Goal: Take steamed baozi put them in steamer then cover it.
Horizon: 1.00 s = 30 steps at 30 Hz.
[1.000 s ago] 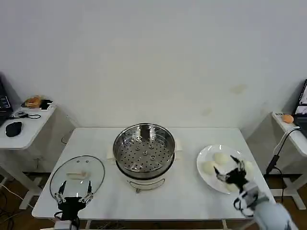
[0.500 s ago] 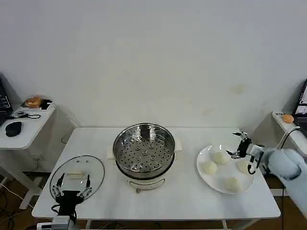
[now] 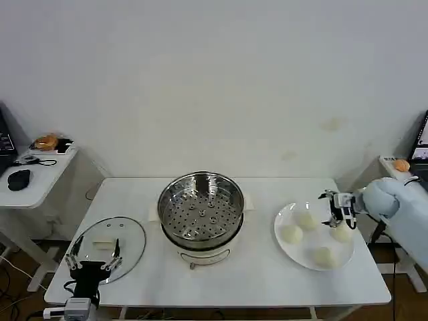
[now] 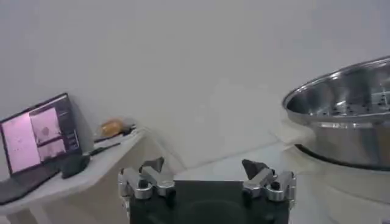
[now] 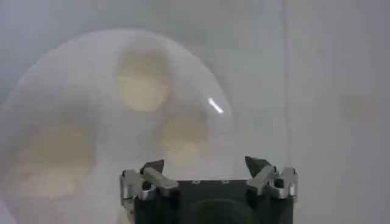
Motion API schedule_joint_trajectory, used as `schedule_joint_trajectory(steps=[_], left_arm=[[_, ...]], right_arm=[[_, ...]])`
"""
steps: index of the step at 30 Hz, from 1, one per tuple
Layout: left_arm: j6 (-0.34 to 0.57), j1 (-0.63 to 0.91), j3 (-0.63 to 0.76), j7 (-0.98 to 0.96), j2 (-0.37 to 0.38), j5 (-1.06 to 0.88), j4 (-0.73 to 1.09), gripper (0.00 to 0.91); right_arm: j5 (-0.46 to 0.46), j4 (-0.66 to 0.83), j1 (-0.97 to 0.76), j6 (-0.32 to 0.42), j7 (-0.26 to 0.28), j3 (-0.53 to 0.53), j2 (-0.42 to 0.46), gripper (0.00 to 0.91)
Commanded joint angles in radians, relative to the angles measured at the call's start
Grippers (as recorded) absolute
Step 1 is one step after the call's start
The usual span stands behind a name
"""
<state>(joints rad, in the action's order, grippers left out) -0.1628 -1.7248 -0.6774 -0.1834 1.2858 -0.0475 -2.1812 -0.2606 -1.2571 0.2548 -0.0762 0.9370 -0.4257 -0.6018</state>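
The steamer (image 3: pixel 200 212) is standing uncovered at the centre of the white desk (image 3: pixel 254 267), its perforated tray bare. To the steamer's right, four steamed baozi (image 3: pixel 292 234) are lying on a white plate (image 3: pixel 284 245). The right end effector (image 3: pixel 336 209) is hovering above the plate's far side, over the buns, with its fingers spread and gripping nothing. To the steamer's left, the cover (image 3: pixel 110 241) is lying flat on the desk, and the left end effector (image 3: pixel 92 264) is waiting at the cover's near edge, fingers apart and empty.
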Motion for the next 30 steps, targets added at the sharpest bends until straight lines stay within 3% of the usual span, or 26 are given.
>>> schedule_joint_trajectory(steps=[1,8,18,21,30], left_arm=[[0.000,0.001,-0.006,0.003,-0.001,-0.003,0.003,0.907],[0.003,-0.001,-0.007,0.003,0.002,-0.014,0.007,0.907],[0.005,-0.002,-0.016,0.002,0.004,-0.014,0.009,0.907],[0.007,-0.002,-0.016,0.001,0.005,-0.014,0.009,0.907],[0.010,-0.006,-0.017,-0.001,0.005,-0.014,0.007,0.907]], right_arm=[[-0.036,0.175,-0.155,0.043,0.089,-0.198,-0.105,0.907],[-0.062,0.270,-0.149,0.046,0.061,-0.193,-0.210,0.907],[-0.101,0.314,-0.137,0.035,0.054,-0.195,-0.252,0.907],[-0.110,0.323,-0.139,0.032,0.049,-0.192,-0.257,0.796],[-0.118,0.336,-0.141,0.019,0.042,-0.187,-0.261,0.705]])
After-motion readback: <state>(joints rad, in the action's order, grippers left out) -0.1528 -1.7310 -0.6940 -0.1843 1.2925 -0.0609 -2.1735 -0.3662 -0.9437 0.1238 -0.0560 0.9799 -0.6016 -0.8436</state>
